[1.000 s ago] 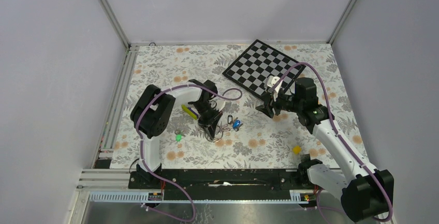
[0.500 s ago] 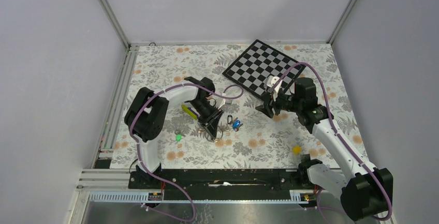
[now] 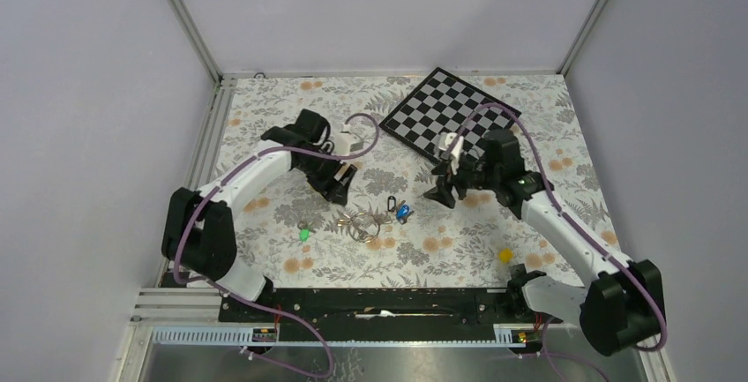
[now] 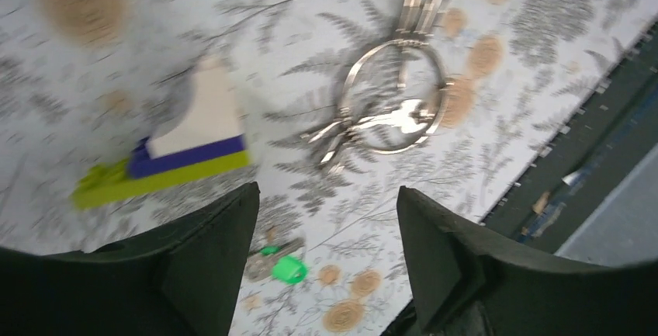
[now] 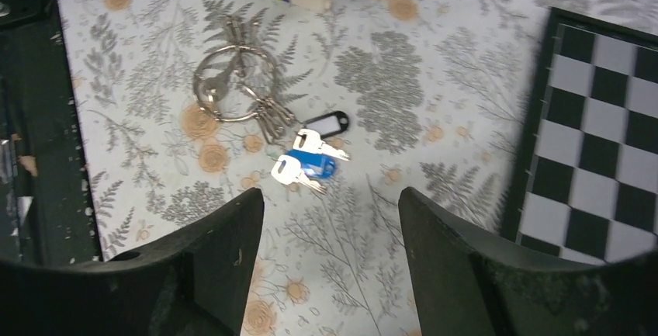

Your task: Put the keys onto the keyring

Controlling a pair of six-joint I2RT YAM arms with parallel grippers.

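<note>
Top view: your left pincer point(image 3: 340, 181) and right pincer point(image 3: 441, 191) both hang wide, holding nothing, either side of the thin silver wire keyring point(image 3: 360, 221). It lies flat on the floral bench point(image 3: 265, 108) w/ plain metal keys point(image 3: 381, 219) bunched at it. Just right of it sit the blue-headed key point(image 3: 404, 213) and black-headed key point(image 3: 392, 203). The green-headed key point(image 3: 304, 234) is off to its left, apart.

Left wrist: the ring lies beyond the open jaws. The yellow-white-purple wedge block point(image 4: 182, 154) is close by, so a low approach could shove it.

Right wrist: blue & black look to be touching, so you may pinch both. The ring's flat, so fingers may skid off. No brand or legible writing in any view.
</note>
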